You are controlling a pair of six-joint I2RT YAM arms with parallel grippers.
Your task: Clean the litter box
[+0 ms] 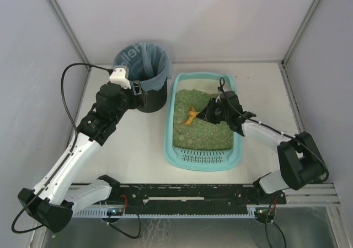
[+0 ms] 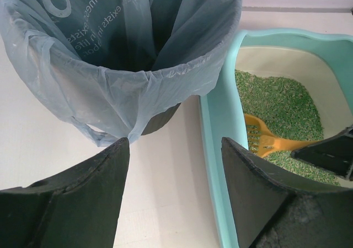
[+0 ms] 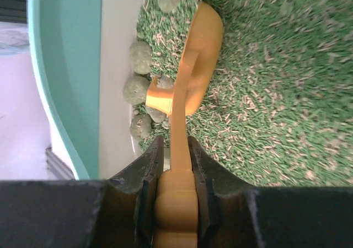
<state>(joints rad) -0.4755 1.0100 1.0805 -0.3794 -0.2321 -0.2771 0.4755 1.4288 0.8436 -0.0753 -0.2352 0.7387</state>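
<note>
The light-teal litter box [image 1: 169, 128] lies at the table's middle, its slotted grille [image 1: 203, 158] at the near end, with green litter [image 1: 205, 132] in it. My right gripper [image 1: 211, 111] is shut on the handle of the orange scoop [image 1: 191, 117], whose head rests in the litter. In the right wrist view the scoop [image 3: 193, 77] lies beside several grey-green clumps [image 3: 138, 88] along the box's wall [image 3: 66, 66]. My left gripper [image 1: 138, 96] is open and empty beside the black bin [image 1: 144, 96], at its near side.
The black bin has a blue bag [image 1: 140, 58] lining it and stands left of the litter box at the back. White enclosure walls close in the table on three sides. The arms' black base rail [image 1: 193, 195] runs along the near edge.
</note>
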